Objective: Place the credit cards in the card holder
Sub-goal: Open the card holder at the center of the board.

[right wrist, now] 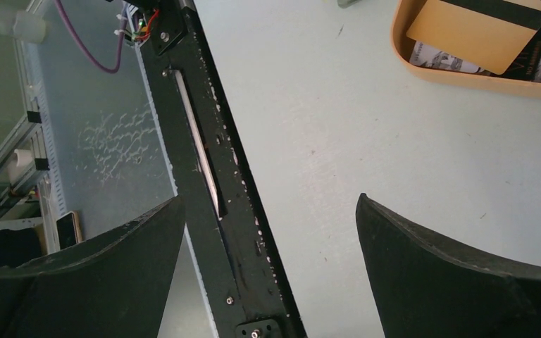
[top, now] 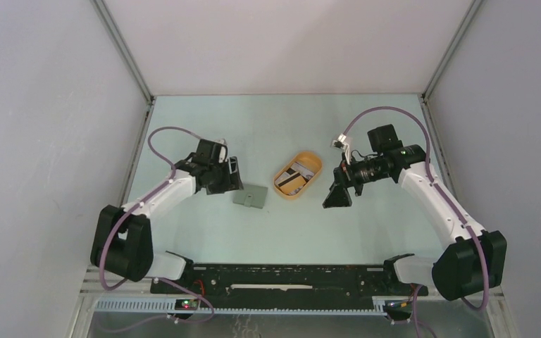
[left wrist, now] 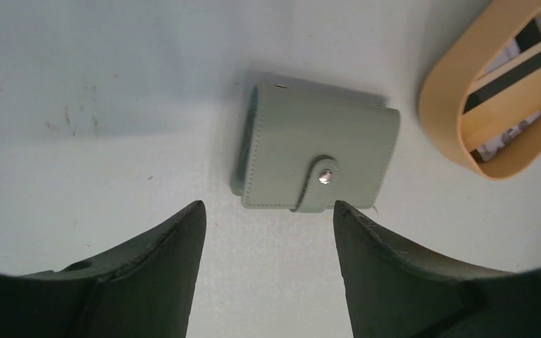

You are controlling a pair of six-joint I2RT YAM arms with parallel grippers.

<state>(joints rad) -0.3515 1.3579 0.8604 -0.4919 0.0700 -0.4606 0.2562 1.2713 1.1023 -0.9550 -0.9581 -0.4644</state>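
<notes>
One black mounting rail (right wrist: 204, 176) along near tabletop (top: 253, 232) edge.
Two grippers:
- left gripper (left wrist: 266, 208): jaws spread, pinching nothing, above far left corner of one grey-green fold-over card holder (left wrist: 317, 155). Holder snapped closed, flat, left of tabletop centre.
- right gripper (right wrist: 269, 199): spread wide, empty, right of centre.

Beyond, at centre: one orange oval plastic tray (left wrist: 444, 91), apart from holder. Its wall rings at least three credit cards: tan striped card (right wrist: 475, 32), black card (right wrist: 539, 60), whitish card (right wrist: 437, 56).

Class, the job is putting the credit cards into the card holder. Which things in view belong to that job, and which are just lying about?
Belong to the job:
- credit cards, lying in the tray
- grey-green card holder, snapped shut

Just lying about:
- orange oval tray, which merely holds the cards
- black mounting bar at the near edge
</notes>
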